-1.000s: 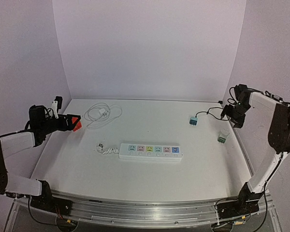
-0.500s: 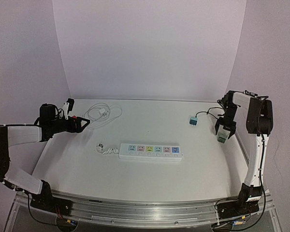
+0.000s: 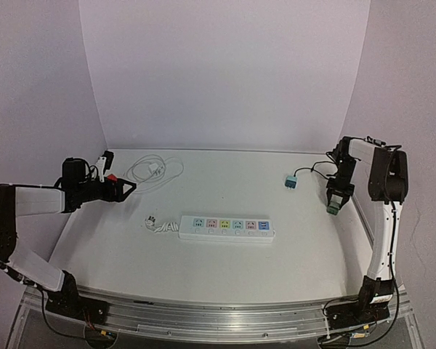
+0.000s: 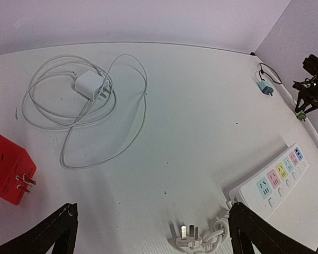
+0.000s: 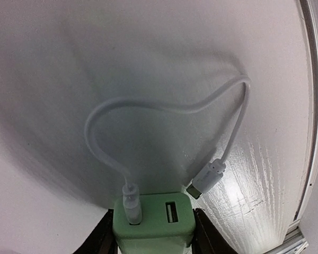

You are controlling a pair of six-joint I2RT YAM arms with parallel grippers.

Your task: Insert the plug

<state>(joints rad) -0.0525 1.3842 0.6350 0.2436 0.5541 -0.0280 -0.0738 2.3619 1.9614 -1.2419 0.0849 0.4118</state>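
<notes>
Over at the far right edge of the table (image 3: pixel 203 269), the right gripper (image 3: pixel 335 203) points down with its fingers pinched on a mint-green USB charger (image 5: pixel 155 222), one finger on each side of the body. Wrist cam shows a short white USB cable (image 5: pixel 164 106) plugged into the charger's left port. It loops out over the table and its free end lies loose just beside the right port. Honestly can't tell whether the charger is resting on the table or sitting just off it.

The white power strip (image 3: pixel 225 227) lies well apart from it, about mid-table, with its row of pastel sockets facing up. Its own plug (image 4: pixel 188 231) and bunched cord lie just off its left end.

The left gripper (image 3: pixel 125 189) hangs low over the left side of the table, fingers (image 4: pixel 58 230) spread wide open. A red plug adapter (image 4: pixel 8 174) lies on the table just beside that gripper, prongs sticking out sideways. Farther back, a white charger (image 4: pixel 90 84) sits in the middle of its loosely coiled white cable. A teal charger (image 3: pixel 290 181) with a thin black lead sits near the right arm.
</notes>
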